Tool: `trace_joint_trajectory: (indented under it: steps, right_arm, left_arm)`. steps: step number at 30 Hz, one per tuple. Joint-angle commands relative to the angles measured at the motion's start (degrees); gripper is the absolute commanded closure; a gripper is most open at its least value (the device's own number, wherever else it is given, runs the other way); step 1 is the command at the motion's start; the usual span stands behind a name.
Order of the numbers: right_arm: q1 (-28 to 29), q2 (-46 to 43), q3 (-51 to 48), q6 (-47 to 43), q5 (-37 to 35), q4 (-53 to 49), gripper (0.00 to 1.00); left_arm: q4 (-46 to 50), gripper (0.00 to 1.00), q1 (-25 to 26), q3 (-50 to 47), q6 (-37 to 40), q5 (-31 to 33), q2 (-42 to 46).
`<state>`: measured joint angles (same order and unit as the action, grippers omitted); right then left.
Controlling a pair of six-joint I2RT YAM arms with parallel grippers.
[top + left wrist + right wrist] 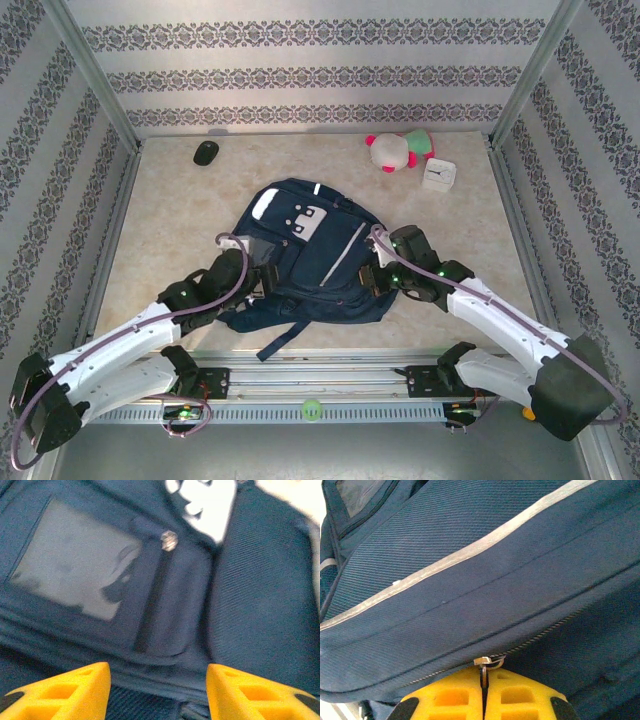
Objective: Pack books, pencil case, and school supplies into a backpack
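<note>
The left gripper (159, 682) is standing released, fingers apart and holding nothing, over the large navy blue fabric backpack (305, 262) lying mid-worktop (170, 210). This wrist view is showing blurred. The left arm is covering the backpack's near-left edge. The right gripper (484, 679) is clenching the small metal zipper pull (487, 662), and the fabric is hiding the backpack's interior.

One backpack (310, 280), one mouse (205, 152), one plush toy (398, 150), one clock (439, 175).

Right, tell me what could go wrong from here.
The right pincer grips only the small zip pull; it could slip out when tugged. The left pincer hangs open over the backpack, holding nothing, so the backpack may slide along instead of the zip running.
</note>
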<state>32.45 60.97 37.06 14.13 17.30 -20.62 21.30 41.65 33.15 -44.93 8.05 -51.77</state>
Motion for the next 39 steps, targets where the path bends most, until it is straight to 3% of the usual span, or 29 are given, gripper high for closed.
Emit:
trace_joint_trajectory:
  steps: [1,9,15,20,25,30,35,39]
  right_arm:
    - [2.96,1.48,2.12,2.32,0.33,-1.15,1.00]
    - [11.76,5.82,4.06,5.07,-4.07,-1.02,1.00]
    - [19.04,7.00,4.42,10.33,-8.34,2.73,1.00]
    - [22.51,9.45,5.07,14.03,-9.56,6.67,1.00]
    - [22.22,10.57,6.39,14.05,-10.64,7.00,1.00]
    - [20.11,10.40,6.89,12.78,-7.51,6.53,1.00]
    - [17.42,10.05,7.30,11.06,-3.25,5.55,1.00]
    - [16.53,9.43,7.36,10.66,-2.07,5.08,1.00]
  left_arm:
    - [1.03,0.50,-3.36,-3.33,-9.87,2.98,0.13]
    - [-11.33,0.52,-16.24,-6.97,-7.30,-5.34,-6.78]
    - [-21.44,0.49,-24.68,-2.31,-1.31,-10.32,-20.71]
    - [-24.08,0.44,-27.15,6.81,5.55,-13.91,-30.93]
    - [-21.66,0.39,-27.15,11.97,12.36,-15.70,-29.96]
    - [-15.26,0.36,-25.97,11.92,28.10,-20.39,-18.32]
    - [-12.17,0.36,-22.99,8.08,53.65,-38.28,-4.02]
    - [-1.83,0.35,-18.03,9.20,69.10,-47.01,-2.27]
